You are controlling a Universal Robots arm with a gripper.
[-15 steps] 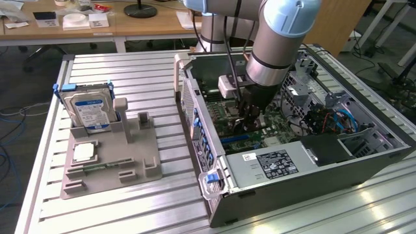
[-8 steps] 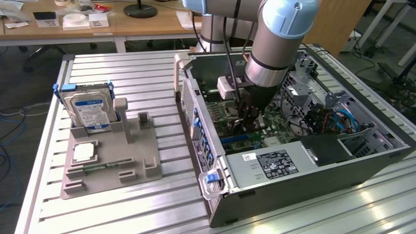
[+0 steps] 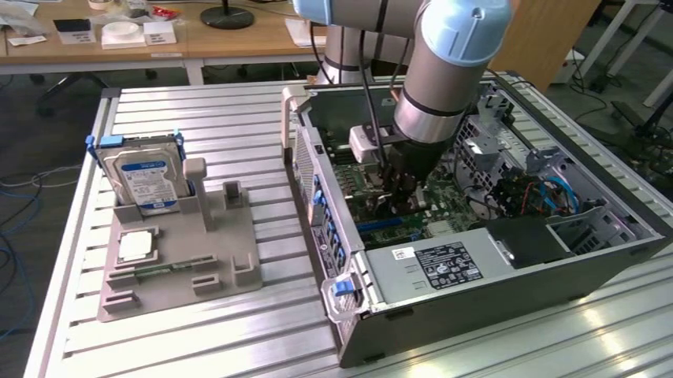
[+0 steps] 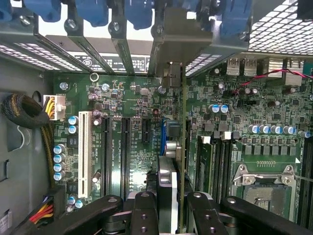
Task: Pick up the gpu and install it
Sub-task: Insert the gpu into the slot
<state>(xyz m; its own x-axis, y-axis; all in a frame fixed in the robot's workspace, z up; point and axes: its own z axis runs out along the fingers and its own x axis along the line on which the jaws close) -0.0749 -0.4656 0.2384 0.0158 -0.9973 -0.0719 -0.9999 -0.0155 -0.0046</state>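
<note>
Right now my gripper (image 4: 171,208) is pinching the gpu (image 4: 172,147) between both fingers (image 4: 143,215), one on each flat face of the card. In the wrist view the card shows edge-on, standing upright over the motherboard (image 4: 122,98). Its pale metal bracket end is up against the rear wall of the case, just under the row of blue clips (image 4: 93,10). The card sits along the line of a blue slot, with the black expansion slots (image 4: 124,152) and a white slot (image 4: 83,147) to one side and the bare CPU socket (image 4: 266,191) to the other. (Whether its lower edge is fully seated in the slot I cannot tell.)

From the exterior view, my arm reaches down into the open computer case (image 3: 494,311), with the gripper low among the boards beside the power supply (image 3: 447,268). Well apart, toward the exterior view's left, a grey fixture (image 3: 226,260) on the slatted table (image 3: 210,118) holds the hard drive (image 3: 147,181) upright, and the CPU chip (image 3: 137,246) lies flat on it.
</note>
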